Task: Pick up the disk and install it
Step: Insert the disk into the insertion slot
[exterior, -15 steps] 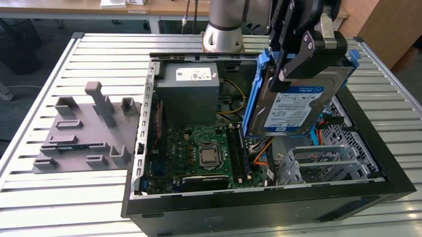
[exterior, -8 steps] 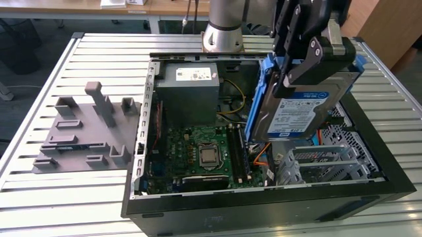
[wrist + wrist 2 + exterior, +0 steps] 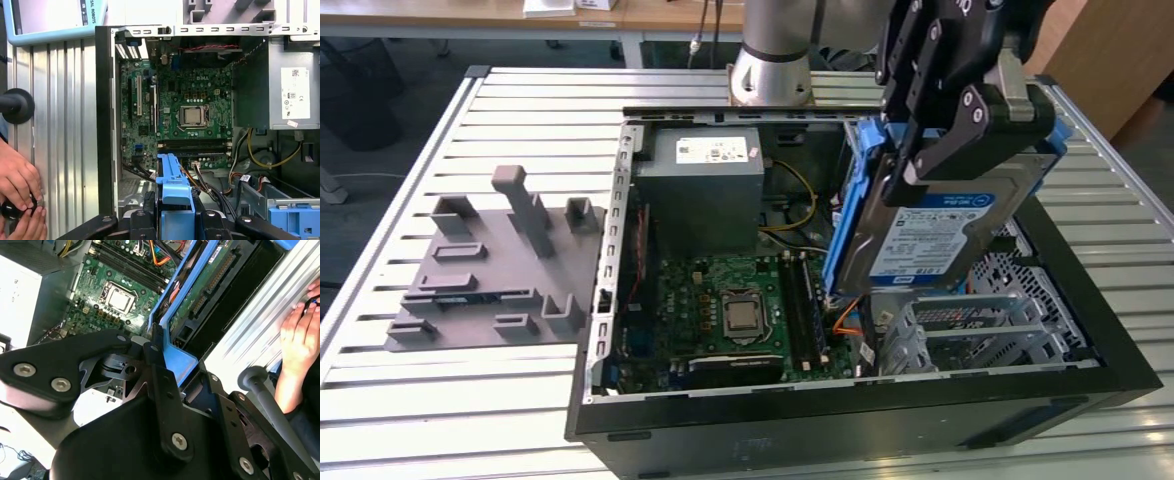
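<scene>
Silver-metal disk (image 3: pixel 937 238) found in the exterior view, on edge and tilted, white-and-blue label facing outward, blue side rail (image 3: pixel 851 200) along the edge toward the exterior view's left. Gripped at its upper end by the black end effector (image 3: pixel 950 150), fingers closed firmly on it. Hung over the open black computer case (image 3: pixel 854 425), toward the exterior view's right, lower end down near the metal drive cage (image 3: pixel 961 335); could not tell whether touching. Showed, inside the case, the green motherboard (image 3: pixel 720 300) and, at the far end, the grey power supply (image 3: pixel 700 190). Showed also a grey moulded fixture (image 3: pixel 494 270) on the slatted tabletop (image 3: pixel 440 400), close beside the case at the exterior view's left.

Looked, in the second wrist view, past the black linkages of the end effector (image 3: pixel 162 365), closed on the blue side rail, along the disk's green circuit-board face (image 3: pixel 205 285), with the motherboard beside it. Caught a person's hand (image 3: pixel 300 325) by the tabletop slats outside the case, and a grey round-ended handle (image 3: pixel 255 377) near it.

Looked, in the first wrist view, into the open case: blue side rail upright between the end effector's fingers, motherboard and power supply beyond. Caught two hands (image 3: pixel 17 190) together over the tabletop outside the case wall, closed round a small dark object, near a black round knob (image 3: pixel 15 105). Caught a bright blue plastic clip (image 3: pixel 295 220) inside the case, apart from the disk.
</scene>
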